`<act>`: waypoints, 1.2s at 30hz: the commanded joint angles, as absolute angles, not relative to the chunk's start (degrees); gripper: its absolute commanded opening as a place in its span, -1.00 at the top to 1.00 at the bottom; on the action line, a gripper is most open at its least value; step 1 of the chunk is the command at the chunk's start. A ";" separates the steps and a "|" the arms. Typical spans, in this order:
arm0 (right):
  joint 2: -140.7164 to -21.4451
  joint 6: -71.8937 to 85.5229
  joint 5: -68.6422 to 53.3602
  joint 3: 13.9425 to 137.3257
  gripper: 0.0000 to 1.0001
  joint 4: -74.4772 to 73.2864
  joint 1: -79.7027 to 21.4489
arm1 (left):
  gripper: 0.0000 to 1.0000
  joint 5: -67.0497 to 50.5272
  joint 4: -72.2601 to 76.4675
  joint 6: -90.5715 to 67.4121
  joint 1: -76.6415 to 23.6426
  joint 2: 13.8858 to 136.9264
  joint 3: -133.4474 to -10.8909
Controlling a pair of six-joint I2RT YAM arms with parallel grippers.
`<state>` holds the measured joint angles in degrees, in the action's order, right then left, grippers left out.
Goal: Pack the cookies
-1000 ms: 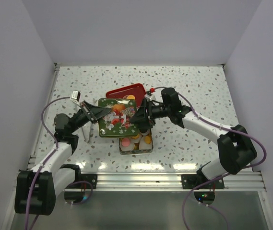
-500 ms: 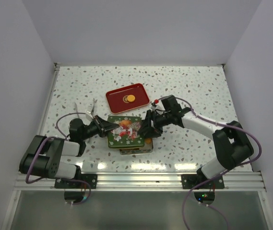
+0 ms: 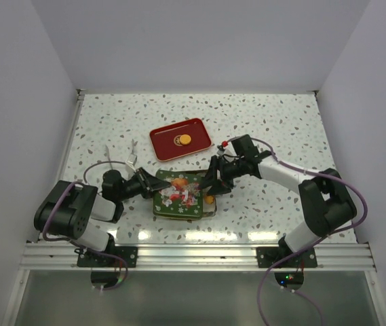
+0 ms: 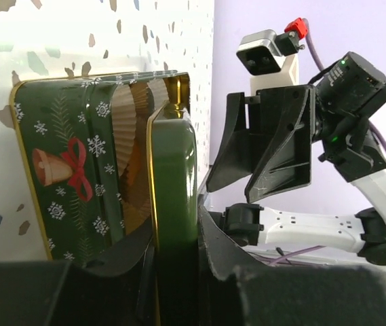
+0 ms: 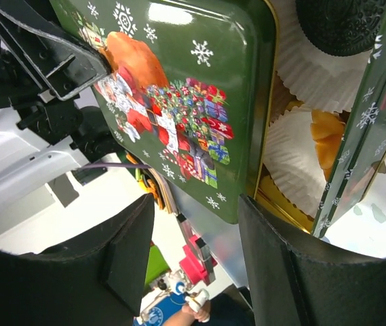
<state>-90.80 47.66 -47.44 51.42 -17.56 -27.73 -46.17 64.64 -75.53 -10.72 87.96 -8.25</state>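
1. Cookies, small and round, in the green rectangular Christmas tin (image 4: 64, 183): a dark brown-black ridged one (image 5: 342, 24), an orange one (image 5: 328, 132) and a yellow one (image 5: 277, 193). They show only through the uncovered strip along the tin's right side.
2. One more orange cookie (image 3: 185, 140) lies outside, well behind the tin.
3. White pleated paper cups (image 5: 301, 75) sit inside the tin, each holding a cookie; their frilled rims rise above its wall.
4. Green metal lid with gold rim and Santa picture (image 5: 179, 102), lying over most of the tin, shifted towards its left and not seated square.
5. Left gripper (image 4: 176, 231), at the tin's left side, clenched on the lid's edge, one finger on each face.
6. Right gripper (image 5: 196, 207), at the tin's right side; its fingers stand apart, straddling a corner of the lid without clamping it.
7. Red rectangular tray (image 3: 169, 132), behind the tin and apart from it, carrying the lone orange cookie.
8. White speckled table (image 3: 281, 122), beneath the tin and the tray.
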 commanded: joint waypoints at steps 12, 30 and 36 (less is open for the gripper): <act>-87.89 31.12 -39.30 59.85 -0.20 -37.60 -23.65 | -0.34 -36.39 55.89 -65.57 -11.16 80.95 -4.84; -87.80 28.92 -34.20 52.47 0.16 -37.97 -22.59 | -0.35 -34.01 49.83 -66.79 -11.16 78.05 -6.77; -87.98 28.13 -31.91 50.54 0.52 -38.06 -22.59 | -0.34 -33.05 49.39 -67.85 -11.69 79.10 -7.82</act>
